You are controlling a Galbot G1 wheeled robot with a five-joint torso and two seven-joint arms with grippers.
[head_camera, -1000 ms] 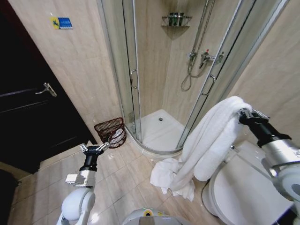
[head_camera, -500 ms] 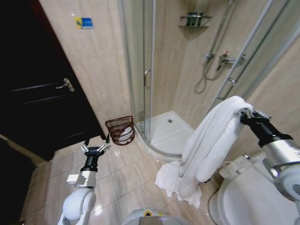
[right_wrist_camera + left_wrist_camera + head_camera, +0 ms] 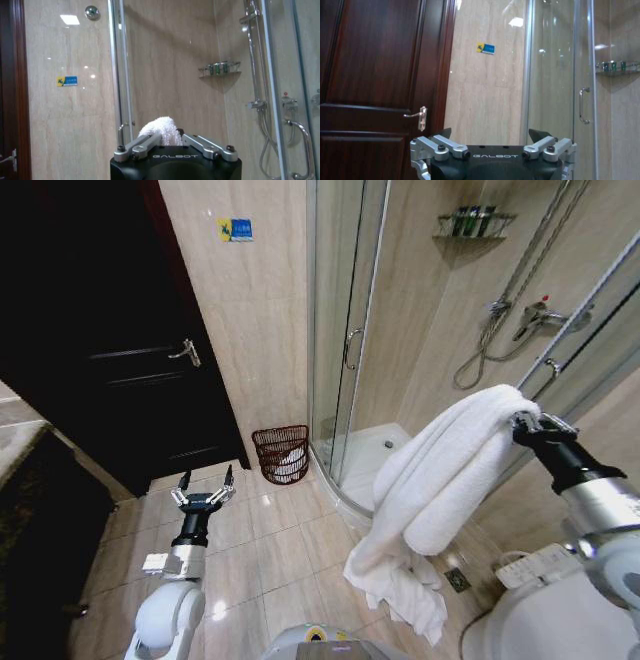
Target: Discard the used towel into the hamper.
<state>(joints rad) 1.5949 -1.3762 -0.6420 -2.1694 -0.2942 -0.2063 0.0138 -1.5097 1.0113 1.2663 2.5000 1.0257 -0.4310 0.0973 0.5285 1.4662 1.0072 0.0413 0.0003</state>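
Risk lies mostly in the towel (image 3: 440, 490): it hangs long from the raised right hand (image 3: 527, 423), which is clenched on its top fold, and its tail reaches almost to the floor (image 3: 270, 550). That tail could drag, snag, or miss the rim and drape outside, since the hamper (image 3: 281, 454) is small and already holds something white. The hamper stands well away, against the wall between the dark door (image 3: 150, 370) and the shower door (image 3: 345, 330). The left hand (image 3: 203, 487) hovers low, fingers spread and empty, between robot and hamper.
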